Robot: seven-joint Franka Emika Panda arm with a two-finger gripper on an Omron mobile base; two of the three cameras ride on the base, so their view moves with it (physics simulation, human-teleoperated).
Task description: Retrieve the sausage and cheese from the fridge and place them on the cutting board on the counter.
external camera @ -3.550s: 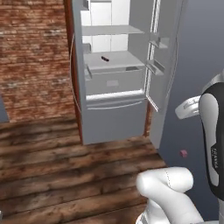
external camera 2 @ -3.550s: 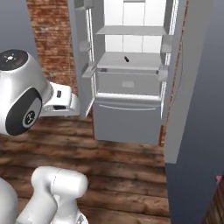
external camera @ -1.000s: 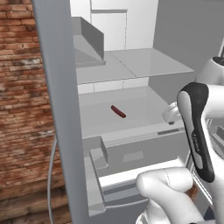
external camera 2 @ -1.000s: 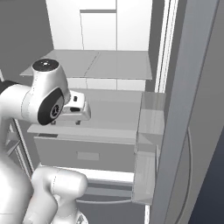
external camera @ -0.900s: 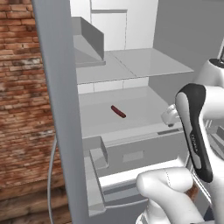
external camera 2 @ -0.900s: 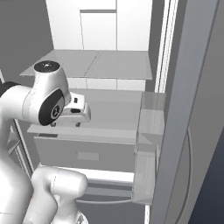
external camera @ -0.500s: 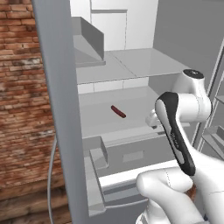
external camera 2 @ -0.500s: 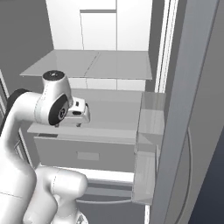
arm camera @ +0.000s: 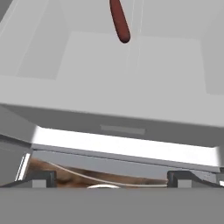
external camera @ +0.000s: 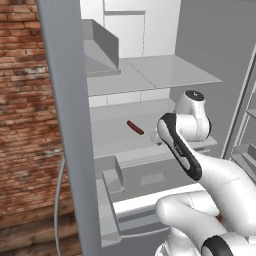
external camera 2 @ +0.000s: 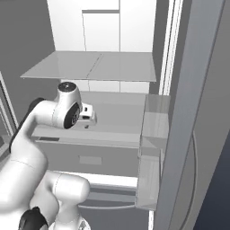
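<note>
The fridge [external camera: 65,100] stands open, white inside. The sausage [external camera: 135,127], a slim dark red-brown link, lies alone on the middle grey shelf [external camera: 110,137]. In the hand view the sausage [arm camera: 119,19] sits at the top, far beyond my gripper [arm camera: 113,178], which hovers over the drawer front below the shelf edge. Its two dark fingertips [arm camera: 41,177] stand wide apart with nothing between them, so it is open. In the left base view my arm [external camera: 177,147] reaches into the fridge just right of the sausage. The cheese, the cutting board and the counter are out of view.
A glass shelf [external camera: 170,70] hangs above the sausage's shelf. A grey drawer [external camera: 150,177] runs below it. Door bins jut out at the left door [external camera: 112,175] and the right door [external camera 2: 152,130]. A brick wall [external camera: 25,100] is at the left.
The base drove up close to the fridge. Over the last second the arm swung forward and left, into the fridge towards the sausage's shelf. The gripper stayed open.
</note>
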